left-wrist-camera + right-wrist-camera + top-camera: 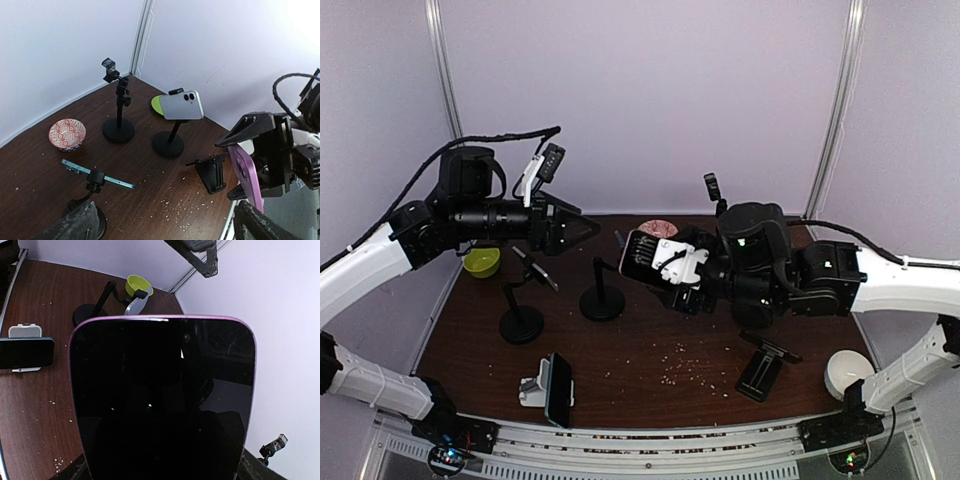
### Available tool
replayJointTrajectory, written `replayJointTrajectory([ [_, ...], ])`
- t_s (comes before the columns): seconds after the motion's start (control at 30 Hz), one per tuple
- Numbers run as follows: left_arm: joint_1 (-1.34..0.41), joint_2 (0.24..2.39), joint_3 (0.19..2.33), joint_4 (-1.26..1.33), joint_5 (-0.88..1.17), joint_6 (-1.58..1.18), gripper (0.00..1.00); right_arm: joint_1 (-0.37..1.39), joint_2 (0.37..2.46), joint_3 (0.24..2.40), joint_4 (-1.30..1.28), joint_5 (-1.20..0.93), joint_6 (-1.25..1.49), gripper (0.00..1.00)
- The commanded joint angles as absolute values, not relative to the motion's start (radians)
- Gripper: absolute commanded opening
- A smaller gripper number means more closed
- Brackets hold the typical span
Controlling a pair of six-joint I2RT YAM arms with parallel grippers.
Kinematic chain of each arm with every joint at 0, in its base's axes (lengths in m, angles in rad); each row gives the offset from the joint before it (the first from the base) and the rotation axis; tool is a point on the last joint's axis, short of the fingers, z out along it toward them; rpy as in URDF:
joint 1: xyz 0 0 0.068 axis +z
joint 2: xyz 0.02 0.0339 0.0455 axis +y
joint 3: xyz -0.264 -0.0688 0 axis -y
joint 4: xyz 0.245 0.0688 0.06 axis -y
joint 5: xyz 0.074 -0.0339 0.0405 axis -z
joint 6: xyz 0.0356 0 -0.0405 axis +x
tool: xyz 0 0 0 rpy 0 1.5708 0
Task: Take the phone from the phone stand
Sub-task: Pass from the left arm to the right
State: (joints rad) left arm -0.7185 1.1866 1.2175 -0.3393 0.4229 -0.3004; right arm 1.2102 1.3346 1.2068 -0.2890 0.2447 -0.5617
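Phone (162, 400) sits pinched in right pincer (658, 263) — likely stiff, slick, best gripped at its edges; left pincer (585, 228) spread.

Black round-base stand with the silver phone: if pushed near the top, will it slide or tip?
Likely tip: the silver phone is clamped high on the thin pole of the black round-base stand, which looks top-heavy. Pushed low at its base, it would probably slide on the smooth brown table.

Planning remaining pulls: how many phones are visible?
4: purple phone in right jaws; silver phone on a tall stand; teal phone on another; dark phone on the white stand. More may be hidden.
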Motion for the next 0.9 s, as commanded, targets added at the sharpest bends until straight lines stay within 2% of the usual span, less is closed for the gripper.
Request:
replayJointTrajectory([
  [0.0,-0.706,1.137,1.216,-0.330,0.336,-0.262,0.98,1.201,1.277,1.197,-0.340,0.199,-0.471,0.44],
  [0.4,-0.706,1.029,1.182,-0.339,0.167,-0.174,0.98,1.177,1.265,1.187,-0.526,0.012,-0.279,0.43],
  [0.87,-0.706,0.957,1.160,-0.350,0.045,-0.101,0.96,1.162,1.279,1.120,-0.496,-0.037,-0.019,0.42],
])
